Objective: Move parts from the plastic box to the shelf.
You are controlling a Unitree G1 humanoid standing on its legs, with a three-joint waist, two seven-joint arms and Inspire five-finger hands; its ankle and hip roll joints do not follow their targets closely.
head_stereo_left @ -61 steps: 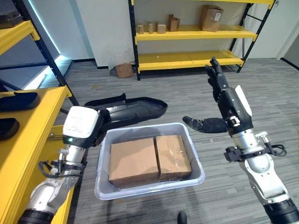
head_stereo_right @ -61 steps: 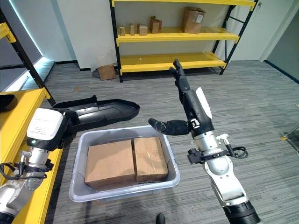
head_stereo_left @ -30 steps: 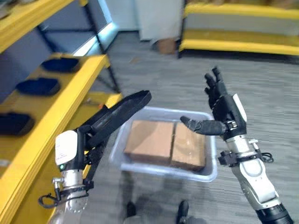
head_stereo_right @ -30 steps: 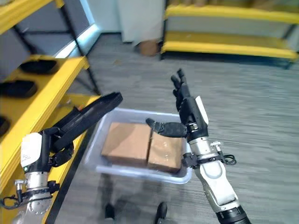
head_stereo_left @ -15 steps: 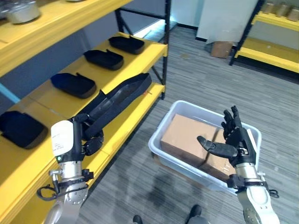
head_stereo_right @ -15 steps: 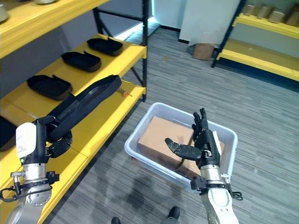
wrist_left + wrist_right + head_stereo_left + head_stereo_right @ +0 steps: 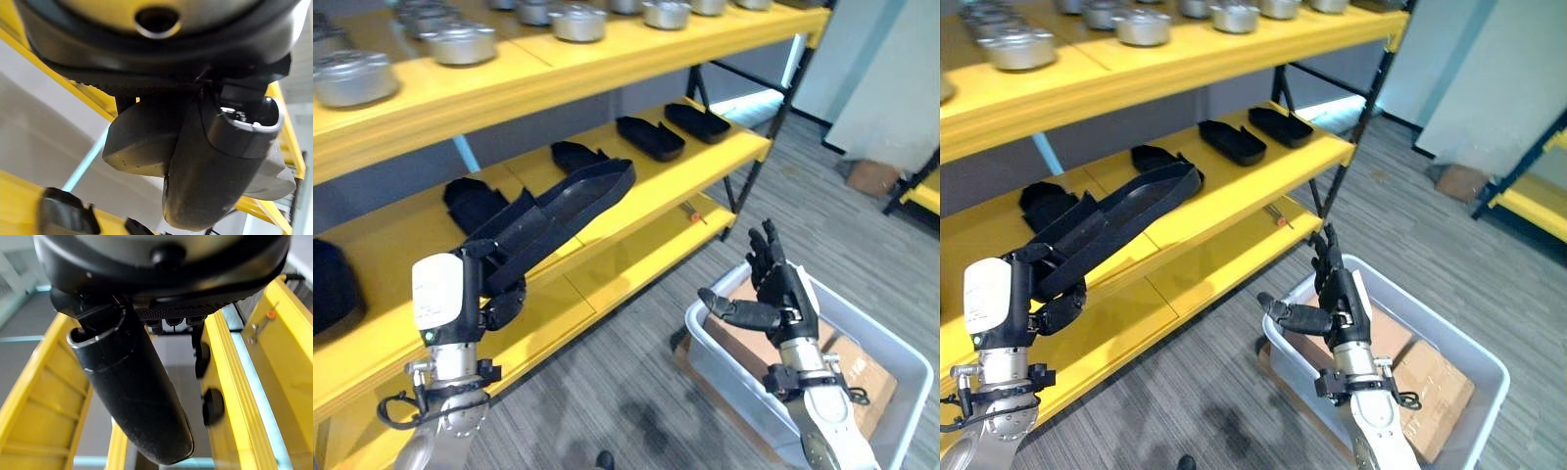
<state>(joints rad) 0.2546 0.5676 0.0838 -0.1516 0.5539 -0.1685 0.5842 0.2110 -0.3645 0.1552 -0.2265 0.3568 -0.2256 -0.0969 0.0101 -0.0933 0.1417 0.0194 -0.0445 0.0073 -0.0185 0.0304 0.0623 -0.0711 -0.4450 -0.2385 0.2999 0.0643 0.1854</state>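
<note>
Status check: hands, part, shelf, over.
Left hand shut on long black part, held up beside the shelf. Right hand open, empty, over plastic box. Other black parts already on shelf.

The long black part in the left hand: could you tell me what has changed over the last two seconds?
The camera swung from the plastic box toward the yellow shelf. The left hand kept its grip on the long black part, now raised before the shelf. The right hand stayed open, empty.

The left robot hand (image 7: 499, 294) gripped a long black part (image 7: 553, 215), raised before the yellow shelf (image 7: 636, 196). The right robot hand (image 7: 769, 289) hung spread-fingered over the plastic box (image 7: 724, 377) holding cardboard boxes (image 7: 862, 382).
</note>
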